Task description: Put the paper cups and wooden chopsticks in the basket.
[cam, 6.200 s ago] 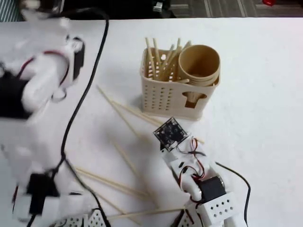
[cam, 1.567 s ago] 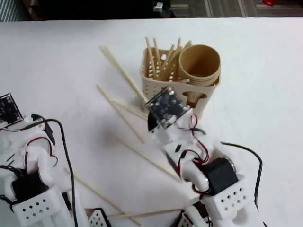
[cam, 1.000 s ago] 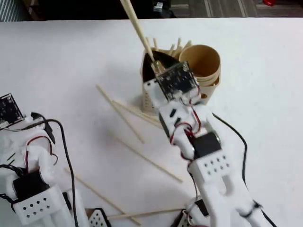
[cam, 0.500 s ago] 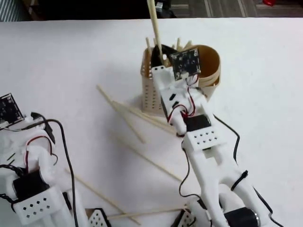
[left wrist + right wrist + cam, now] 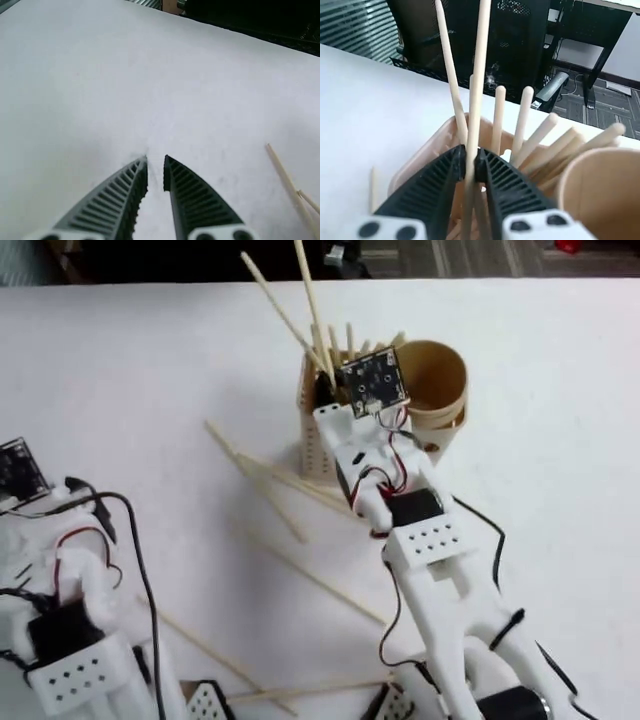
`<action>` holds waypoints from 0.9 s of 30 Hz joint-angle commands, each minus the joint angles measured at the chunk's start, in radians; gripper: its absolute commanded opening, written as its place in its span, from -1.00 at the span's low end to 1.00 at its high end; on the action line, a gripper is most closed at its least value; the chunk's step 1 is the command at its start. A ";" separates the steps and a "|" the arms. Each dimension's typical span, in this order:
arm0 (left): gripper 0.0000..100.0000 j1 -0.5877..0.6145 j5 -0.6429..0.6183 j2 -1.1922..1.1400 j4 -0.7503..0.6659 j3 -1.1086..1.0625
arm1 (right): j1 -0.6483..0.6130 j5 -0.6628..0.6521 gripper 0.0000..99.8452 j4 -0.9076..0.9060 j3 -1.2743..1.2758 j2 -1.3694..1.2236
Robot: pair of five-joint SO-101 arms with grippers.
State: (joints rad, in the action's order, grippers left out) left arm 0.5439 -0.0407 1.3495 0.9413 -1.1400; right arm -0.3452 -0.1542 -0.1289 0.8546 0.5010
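My right gripper [image 5: 471, 152] is shut on a pair of wooden chopsticks [image 5: 481, 60] that stand upright, lower ends inside the beige basket [image 5: 402, 175]. In the high view the right gripper [image 5: 326, 382] hovers over the basket's [image 5: 312, 445] left compartment, with the two held chopsticks [image 5: 312, 310] splayed upward. Several more chopsticks stand in that compartment. Stacked paper cups [image 5: 435, 380] sit in the basket's right part. Loose chopsticks [image 5: 255, 483] lie on the table left of the basket. My left gripper [image 5: 155, 160] is slightly open and empty, low over bare table.
The left arm [image 5: 60, 630] sits folded at the table's near left corner, with a black cable [image 5: 135, 540] looping beside it. More loose chopsticks [image 5: 318, 582] lie between the two arms and near the front edge [image 5: 300, 692]. One chopstick tip [image 5: 287, 177] lies near my left gripper.
The right arm lifted a pair of chopsticks off the table and swung them up over the basket. They now stand in it and have splayed apart. The left arm withdrew to the near left.
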 commanded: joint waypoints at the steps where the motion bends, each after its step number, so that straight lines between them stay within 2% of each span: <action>1: -0.86 0.002 0.008 0.013 -0.018 0.005 | -0.001 -0.012 -0.96 -0.039 0.000 0.008; 8: -0.86 0.002 0.008 0.013 -0.018 0.005 | 0.002 -0.015 -0.94 -0.054 -0.012 0.018; 14: -0.86 0.002 0.008 0.013 -0.020 0.005 | 0.004 -0.008 -0.56 -0.266 -0.081 0.077; 27: -0.86 0.001 0.008 0.013 -0.021 0.005 | -0.001 -0.006 -0.56 -0.433 -0.106 0.404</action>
State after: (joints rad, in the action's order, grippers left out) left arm 0.5439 -0.0407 1.3495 0.9413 -1.1400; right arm -0.3437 -0.1573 -0.5539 0.7733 0.8309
